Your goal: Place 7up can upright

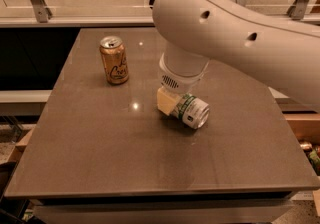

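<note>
Gripper clamps tilted 7up can

Near the middle of the table, the gripper hangs below the white arm, closed on the 7up can. One cream pad presses its left side; the other is hidden. The 7up can lies tilted, silver end facing front-right. A gold can stands upright, well apart.
</note>
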Tool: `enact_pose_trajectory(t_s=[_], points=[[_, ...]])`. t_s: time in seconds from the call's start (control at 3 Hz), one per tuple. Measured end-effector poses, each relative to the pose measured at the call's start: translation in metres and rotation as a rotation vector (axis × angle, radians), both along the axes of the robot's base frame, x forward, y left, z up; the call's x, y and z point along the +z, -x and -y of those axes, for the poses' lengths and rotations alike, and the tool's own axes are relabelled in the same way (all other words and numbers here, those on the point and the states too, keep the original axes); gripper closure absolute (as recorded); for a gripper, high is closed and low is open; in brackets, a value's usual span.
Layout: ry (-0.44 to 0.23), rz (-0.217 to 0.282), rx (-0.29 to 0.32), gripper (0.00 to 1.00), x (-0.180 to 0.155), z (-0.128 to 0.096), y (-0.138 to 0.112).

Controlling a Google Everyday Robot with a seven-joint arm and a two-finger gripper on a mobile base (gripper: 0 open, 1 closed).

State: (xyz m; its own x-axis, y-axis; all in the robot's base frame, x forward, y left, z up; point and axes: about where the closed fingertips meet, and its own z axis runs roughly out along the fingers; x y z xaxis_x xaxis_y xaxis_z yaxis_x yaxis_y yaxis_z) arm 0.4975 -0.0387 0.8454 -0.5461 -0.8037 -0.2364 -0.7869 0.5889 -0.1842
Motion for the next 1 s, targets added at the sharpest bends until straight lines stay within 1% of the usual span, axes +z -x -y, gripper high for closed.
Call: enact_pose_trajectory(t_s=[0.33, 0.67, 1.0], points=[[0.000, 0.002, 0.001, 1.00, 0.001, 0.000, 0.001], [-0.006, 0.008, 0.010, 1.00, 0.005, 0.003, 0.003], [-0.065, 0.036, 0.015, 1.00, 0.016, 0.018, 0.006]])
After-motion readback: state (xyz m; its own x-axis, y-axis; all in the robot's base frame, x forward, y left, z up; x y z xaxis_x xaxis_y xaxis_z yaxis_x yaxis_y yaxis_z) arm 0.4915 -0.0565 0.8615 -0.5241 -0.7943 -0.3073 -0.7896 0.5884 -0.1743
